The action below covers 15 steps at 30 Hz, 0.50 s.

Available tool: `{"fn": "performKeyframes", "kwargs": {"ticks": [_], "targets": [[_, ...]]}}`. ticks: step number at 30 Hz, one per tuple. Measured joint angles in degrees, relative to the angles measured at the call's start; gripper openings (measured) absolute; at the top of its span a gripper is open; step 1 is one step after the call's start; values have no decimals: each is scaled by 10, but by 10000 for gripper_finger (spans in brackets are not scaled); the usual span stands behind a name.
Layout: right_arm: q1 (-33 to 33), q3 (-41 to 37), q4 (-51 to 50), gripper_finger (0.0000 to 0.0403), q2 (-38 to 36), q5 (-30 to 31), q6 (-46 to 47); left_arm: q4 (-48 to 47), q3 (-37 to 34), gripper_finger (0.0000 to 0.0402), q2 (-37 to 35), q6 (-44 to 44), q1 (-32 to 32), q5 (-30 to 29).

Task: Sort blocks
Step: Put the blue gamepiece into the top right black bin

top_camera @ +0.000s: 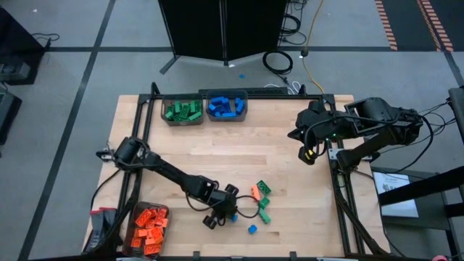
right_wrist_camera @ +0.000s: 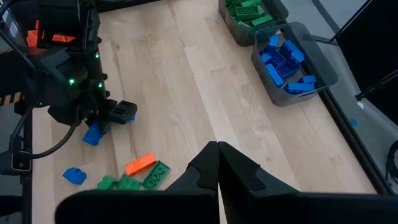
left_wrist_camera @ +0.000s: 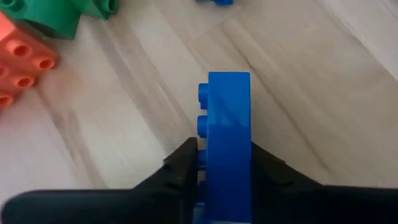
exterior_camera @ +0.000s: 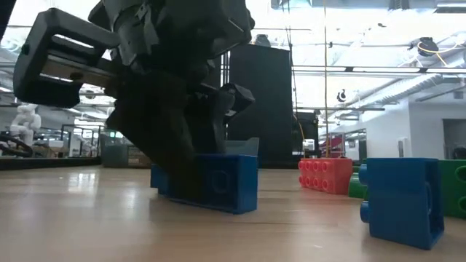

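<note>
The left end effector [top_camera: 217,215] is low over the tabletop [top_camera: 239,156], clenched on a blue block [left_wrist_camera: 229,124]. The left wrist view shows its fingers [left_wrist_camera: 183,163] pressing both flat faces of the block, which stands on edge with its studs sideways. In the low view the block [exterior_camera: 218,182] still looks to rest on the wood.

To do this step well, the grip should probably stay firm and centred while the block is lifted straight up, so it clears the loose pieces just beside it. It should then be carried across to the blue bin [top_camera: 228,106], far from the end effector at the opposite edge, and let go only once it is inside the walls.

Loose pieces near the left end effector: one orange block [top_camera: 256,193], about four green blocks [top_camera: 263,203], though they overlap and the count is uncertain, and one other blue block [top_camera: 252,229].

There are three bins: the blue one, a green bin [top_camera: 182,110] next to it, and an orange bin [top_camera: 149,227] to the left of the left end effector. The contents of each are too heaped to count.

The right end effector [right_wrist_camera: 217,157] waits well apart near the tabletop's far right side, fingers pressed together and grasping nothing.
</note>
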Motion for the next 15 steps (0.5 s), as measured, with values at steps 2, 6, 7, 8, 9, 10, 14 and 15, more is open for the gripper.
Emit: {"fn": "performKeyframes", "kwargs": {"ticks": [2,6,7,8,9,10,14,15], "targets": [[0,0,0,0,0,0,0,-7,0,77,-8,-10,0,-8],[0,0,0,0,0,0,0,-2,0,77,-27,-29,0,-17],[0,0,0,0,0,0,0,-3,0,77,-32,-29,0,-26],[0,0,0,0,0,0,1,-3,0,77,-36,-29,0,-38],[0,0,0,0,0,0,2,-3,0,77,-43,-29,0,-49],[0,0,0,0,0,0,2,-6,1,77,-49,-29,0,-62],[0,0,0,0,0,0,2,-21,11,77,-68,-29,11,-121],[0,0,0,0,0,0,4,-30,12,77,-72,-29,16,-137]]}}
